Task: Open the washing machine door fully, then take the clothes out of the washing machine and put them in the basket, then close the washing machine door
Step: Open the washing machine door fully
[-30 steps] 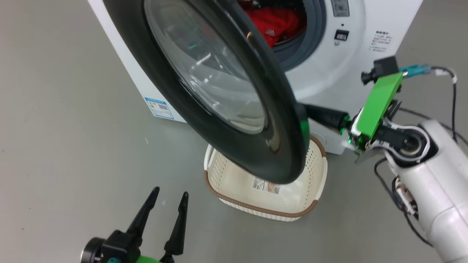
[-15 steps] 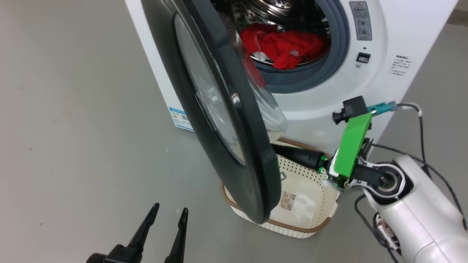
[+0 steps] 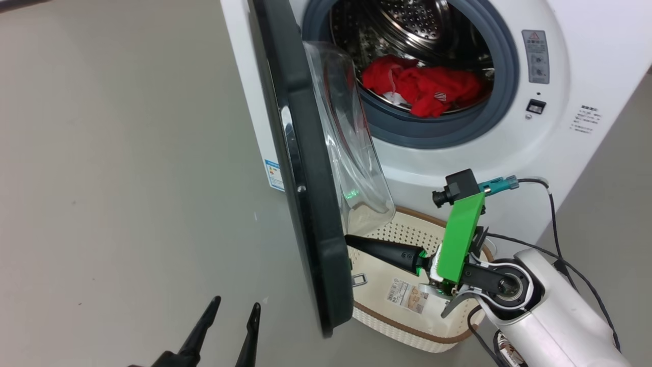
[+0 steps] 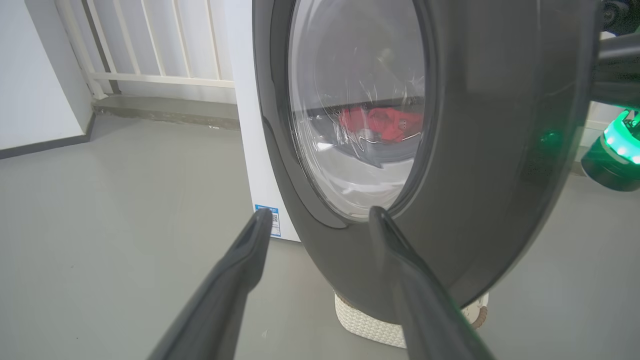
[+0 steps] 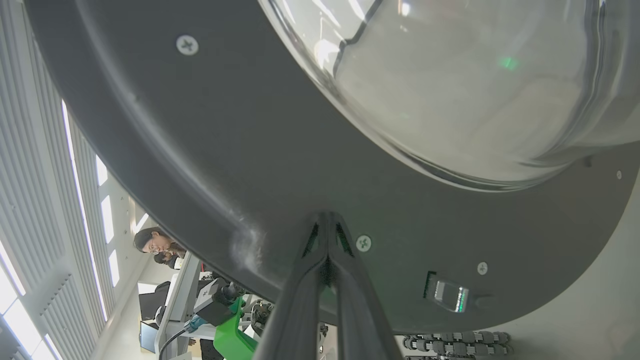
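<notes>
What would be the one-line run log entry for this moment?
washing machine door: open | right gripper: shut, tips at its inner face | left gripper: open, free | clothes: in washing machine | basket: no clothes

— What's around the place?
— Grey floor [image 3: 127, 153], a white railing [image 4: 160, 45] at the back, a white wall [image 4: 35, 75] with dark skirting [image 4: 45, 144].
— Anyone there?
— A person [image 5: 156, 246] beside tall bright windows [image 5: 105, 220], perhaps at a desk; too small to be sure.
</notes>
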Robot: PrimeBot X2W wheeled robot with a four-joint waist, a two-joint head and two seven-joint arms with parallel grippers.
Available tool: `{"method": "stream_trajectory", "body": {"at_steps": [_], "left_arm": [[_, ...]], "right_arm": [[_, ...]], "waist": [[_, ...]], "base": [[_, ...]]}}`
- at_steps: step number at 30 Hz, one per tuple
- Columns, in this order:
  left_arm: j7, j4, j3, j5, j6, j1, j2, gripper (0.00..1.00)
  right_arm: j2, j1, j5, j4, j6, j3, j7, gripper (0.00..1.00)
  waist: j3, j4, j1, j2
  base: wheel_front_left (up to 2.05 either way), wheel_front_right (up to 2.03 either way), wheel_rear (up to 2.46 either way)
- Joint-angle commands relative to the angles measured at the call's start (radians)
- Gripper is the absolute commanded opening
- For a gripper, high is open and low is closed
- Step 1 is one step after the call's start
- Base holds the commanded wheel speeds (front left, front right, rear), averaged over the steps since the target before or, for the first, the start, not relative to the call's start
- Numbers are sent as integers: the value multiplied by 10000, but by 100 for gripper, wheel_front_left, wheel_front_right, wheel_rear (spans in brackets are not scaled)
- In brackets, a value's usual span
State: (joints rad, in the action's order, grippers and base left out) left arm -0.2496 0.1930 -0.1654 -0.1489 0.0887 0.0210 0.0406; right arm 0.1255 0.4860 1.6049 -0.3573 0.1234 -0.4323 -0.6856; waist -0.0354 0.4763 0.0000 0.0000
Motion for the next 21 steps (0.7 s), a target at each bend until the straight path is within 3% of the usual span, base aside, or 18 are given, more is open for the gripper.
{"method": "stream_trajectory", "body": {"at_steps": [1,21], "left_arm": [[-122,-193,358,86,23,-112,97,100],[-122,-482,651,-53,-275,-107,97,100]], "right_arm": [[-254,-14,-77,323,73,-159,71,0],[-723,378,83,126,73,-656,350,0]], "waist": [[79,136,0,0],[-72,375,0,0]], "base": [[0,0,0],[0,0,0]]}}
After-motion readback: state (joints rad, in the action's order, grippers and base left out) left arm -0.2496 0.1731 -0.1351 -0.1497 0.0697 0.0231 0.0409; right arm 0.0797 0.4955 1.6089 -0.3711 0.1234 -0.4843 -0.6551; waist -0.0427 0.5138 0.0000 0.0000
